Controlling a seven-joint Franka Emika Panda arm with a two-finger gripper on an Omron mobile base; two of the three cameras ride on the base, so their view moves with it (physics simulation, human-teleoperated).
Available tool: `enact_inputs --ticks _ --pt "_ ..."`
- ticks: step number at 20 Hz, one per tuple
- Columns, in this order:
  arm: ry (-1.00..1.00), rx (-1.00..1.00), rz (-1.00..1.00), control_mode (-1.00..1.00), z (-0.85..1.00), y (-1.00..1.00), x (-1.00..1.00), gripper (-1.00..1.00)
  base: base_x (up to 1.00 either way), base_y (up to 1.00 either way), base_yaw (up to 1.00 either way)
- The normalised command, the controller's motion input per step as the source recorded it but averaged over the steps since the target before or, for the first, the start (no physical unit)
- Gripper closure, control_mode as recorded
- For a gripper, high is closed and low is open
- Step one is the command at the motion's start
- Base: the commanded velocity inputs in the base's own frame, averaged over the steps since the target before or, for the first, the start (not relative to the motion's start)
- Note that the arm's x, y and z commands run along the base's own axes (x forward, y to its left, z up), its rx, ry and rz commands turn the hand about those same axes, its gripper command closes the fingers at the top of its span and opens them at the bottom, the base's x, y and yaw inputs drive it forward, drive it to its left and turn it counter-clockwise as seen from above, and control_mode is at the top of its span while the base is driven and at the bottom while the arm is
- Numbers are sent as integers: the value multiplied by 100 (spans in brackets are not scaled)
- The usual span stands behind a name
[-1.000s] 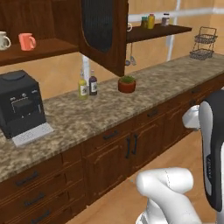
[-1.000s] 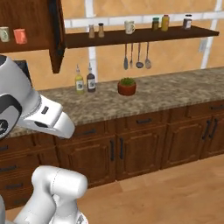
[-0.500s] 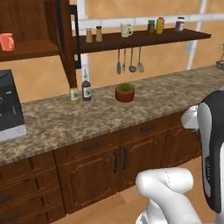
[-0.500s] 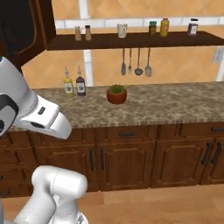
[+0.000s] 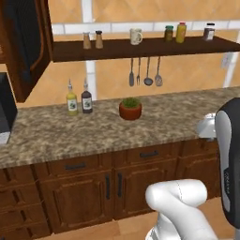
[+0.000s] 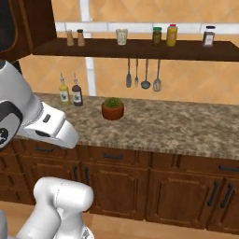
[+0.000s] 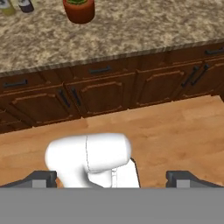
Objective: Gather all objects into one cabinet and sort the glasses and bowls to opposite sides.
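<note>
Mug (image 5: pixel 136 36) is seen on the shelf (image 5: pixel 140 48), upper centre; gripper (image 7: pixel 111 178), wide open and empty, is pointed floorward, well below.

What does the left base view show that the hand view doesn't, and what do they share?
Left base view alone: the plank wall shelf with a cream mug, shakers and jars, the hanging utensils, and the open cabinet door.
Hand view alone: the open gripper, its fingertips set wide apart.
Both: the terracotta plant pot, the granite counter, the sauce bottles, the lower cabinets and the wooden floor.
</note>
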Motion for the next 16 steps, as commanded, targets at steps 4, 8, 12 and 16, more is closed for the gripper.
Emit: enact_inputs --ticks 4,8,12,16 --pt "0 0 0 100 0 0 0 -100 52 -41 35" --pt "0 0 0 100 0 0 0 -100 56 -7 18" --pt "0 0 0 100 0 0 0 -100 45 -24 0" --pt "0 0 0 100 0 0 0 -100 52 -14 -17"
